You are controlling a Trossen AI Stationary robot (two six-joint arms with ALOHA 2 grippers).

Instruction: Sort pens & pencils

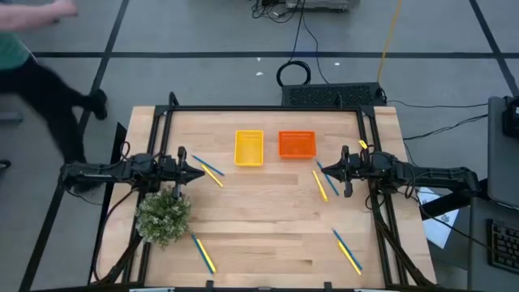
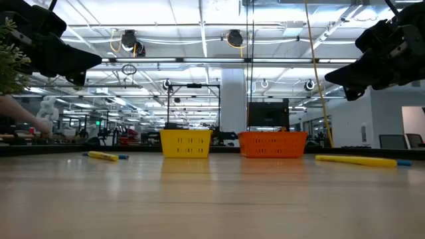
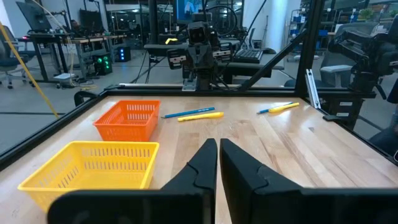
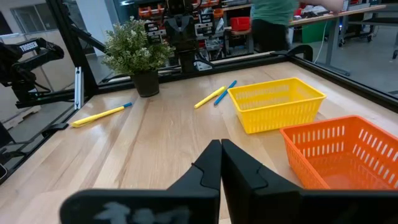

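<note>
Left gripper (image 1: 197,172) raised over left worktop (image 1: 268,235), jaws clenched, empty | right gripper (image 1: 331,170) raised opposite, jaws clenched, empty | pens (image 1: 212,169), pencils (image 1: 319,185) scattered

Hanging high at the picture's left edge, dark against the ceiling lights: left gripper (image 2: 85,64), with green plant (image 2: 9,58) sprigs just beside it. Hanging high at the opposite edge: right gripper (image 2: 337,76). Well below and between the two, side by side on the table (image 2: 212,199): yellow basket (image 2: 186,143) nearer the left gripper, orange basket (image 2: 272,144) nearer the right. Lying flat under the left gripper: a short-looking pencil (image 2: 103,156) (a bit of blue at its end). Under the right gripper: a longer pencil (image 2: 357,160). Beyond the table, below the left gripper: a person's hand (image 2: 30,123).
</note>
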